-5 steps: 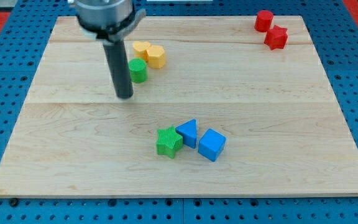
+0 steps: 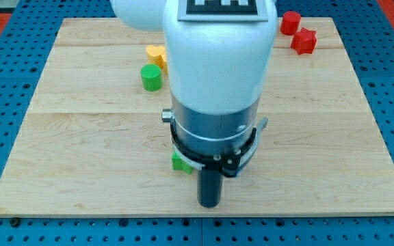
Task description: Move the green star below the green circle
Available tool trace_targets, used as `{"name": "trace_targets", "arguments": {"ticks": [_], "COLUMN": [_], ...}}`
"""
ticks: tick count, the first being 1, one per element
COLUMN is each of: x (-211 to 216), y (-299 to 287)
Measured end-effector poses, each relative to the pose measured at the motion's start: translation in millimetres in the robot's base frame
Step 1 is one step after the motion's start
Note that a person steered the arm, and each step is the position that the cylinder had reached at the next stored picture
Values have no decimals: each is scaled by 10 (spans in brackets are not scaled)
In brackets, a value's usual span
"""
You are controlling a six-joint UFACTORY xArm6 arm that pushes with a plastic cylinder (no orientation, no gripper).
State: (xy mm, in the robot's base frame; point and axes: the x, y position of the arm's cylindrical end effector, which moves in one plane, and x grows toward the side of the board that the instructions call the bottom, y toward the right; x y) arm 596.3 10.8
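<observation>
The green circle stands on the wooden board at the upper left of centre. Only a small left corner of the green star shows, below the board's middle; the arm's large body hides the rest. My tip rests near the board's bottom edge, just below and to the right of the star's visible corner. I cannot tell whether the rod touches the star.
A yellow block sits above the green circle, partly hidden by the arm. A red cylinder and a red star sit at the upper right corner. The arm's body covers the board's centre.
The arm has swept from beside the green circle down and right to the board's bottom centre. It now hides the two blue blocks, one yellow block and most of the green star.
</observation>
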Motion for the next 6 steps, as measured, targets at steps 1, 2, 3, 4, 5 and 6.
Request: {"name": "trace_targets", "arguments": {"ticks": [1,2,3,4,5,6], "x": [-382,-842,-1244,-1597,-1742,-1458], "y": [-295,-436,-556,-661,-676,-723]}}
